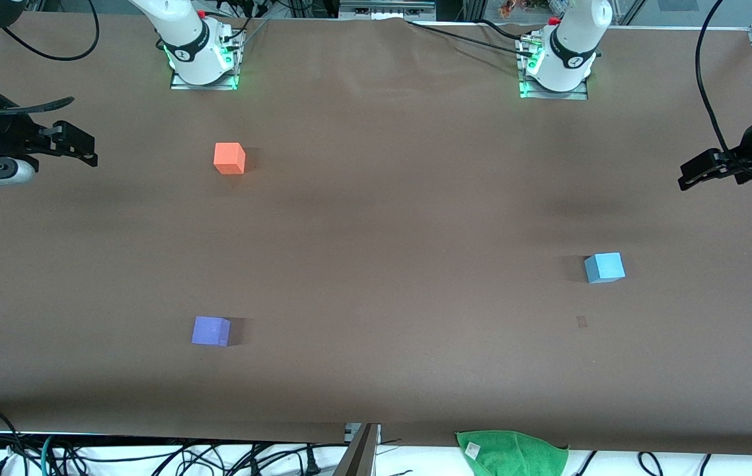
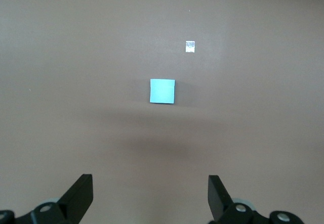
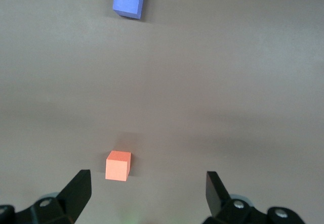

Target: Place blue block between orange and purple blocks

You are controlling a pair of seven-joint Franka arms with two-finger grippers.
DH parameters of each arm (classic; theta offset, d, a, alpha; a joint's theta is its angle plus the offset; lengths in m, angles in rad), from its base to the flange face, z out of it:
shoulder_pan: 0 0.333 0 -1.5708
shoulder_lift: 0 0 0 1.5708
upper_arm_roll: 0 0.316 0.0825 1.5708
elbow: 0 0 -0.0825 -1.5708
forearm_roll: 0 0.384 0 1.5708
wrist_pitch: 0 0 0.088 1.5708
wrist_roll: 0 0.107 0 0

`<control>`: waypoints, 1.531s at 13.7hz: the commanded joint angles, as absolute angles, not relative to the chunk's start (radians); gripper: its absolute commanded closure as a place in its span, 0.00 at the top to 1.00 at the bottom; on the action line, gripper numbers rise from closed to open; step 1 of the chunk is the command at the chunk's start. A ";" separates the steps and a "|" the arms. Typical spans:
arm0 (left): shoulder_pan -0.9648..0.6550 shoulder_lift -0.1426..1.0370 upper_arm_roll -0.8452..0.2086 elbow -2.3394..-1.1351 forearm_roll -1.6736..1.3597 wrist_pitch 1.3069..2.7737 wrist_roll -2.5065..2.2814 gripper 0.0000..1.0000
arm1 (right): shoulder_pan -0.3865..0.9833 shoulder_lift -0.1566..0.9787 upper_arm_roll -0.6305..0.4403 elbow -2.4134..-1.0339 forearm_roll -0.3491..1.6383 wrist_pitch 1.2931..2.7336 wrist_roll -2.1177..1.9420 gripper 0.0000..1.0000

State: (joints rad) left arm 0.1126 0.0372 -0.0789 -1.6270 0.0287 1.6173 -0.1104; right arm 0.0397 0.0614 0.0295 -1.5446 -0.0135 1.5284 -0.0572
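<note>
The blue block (image 1: 604, 268) sits on the brown table toward the left arm's end; it also shows in the left wrist view (image 2: 162, 91). The orange block (image 1: 229, 158) sits near the right arm's base. The purple block (image 1: 211, 330) sits nearer the front camera than the orange one, with a wide bare gap between them. Both show in the right wrist view, orange (image 3: 118, 166) and purple (image 3: 127, 0). My left gripper (image 1: 696, 173) (image 2: 151, 193) is open and empty, high over the left arm's end of the table. My right gripper (image 1: 78, 147) (image 3: 147, 191) is open and empty, high over the right arm's end.
A green cloth (image 1: 511, 453) lies at the table's edge nearest the front camera. A small mark (image 1: 581, 321) is on the table beside the blue block, also in the left wrist view (image 2: 190, 46). Cables run along the table's edges.
</note>
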 commanded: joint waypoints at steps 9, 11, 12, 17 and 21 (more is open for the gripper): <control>0.149 0.043 -0.075 -1.611 -0.037 1.597 -0.083 1.00 | 0.014 0.069 0.009 -1.529 -0.008 1.548 -0.071 1.00; 0.150 0.044 -0.075 -1.615 -0.037 1.598 -0.083 1.00 | 0.017 0.069 0.011 -1.528 -0.008 1.546 -0.069 1.00; 0.150 0.051 -0.075 -1.612 -0.038 1.598 -0.083 1.00 | 0.018 0.069 0.011 -1.529 -0.006 1.546 -0.069 1.00; 0.152 0.069 -0.075 -1.608 -0.051 1.600 -0.084 1.00 | 0.017 0.069 0.011 -1.528 -0.003 1.546 -0.069 1.00; 0.158 0.087 -0.075 -1.603 -0.051 1.601 -0.083 1.00 | 0.018 0.069 0.011 -1.528 -0.003 1.546 -0.067 1.00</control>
State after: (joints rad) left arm 0.1487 0.0730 -0.0749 -1.6209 -0.0217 1.6101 -0.1083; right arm 0.0224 0.0614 0.0074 -1.5446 -0.0137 1.5465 -0.0573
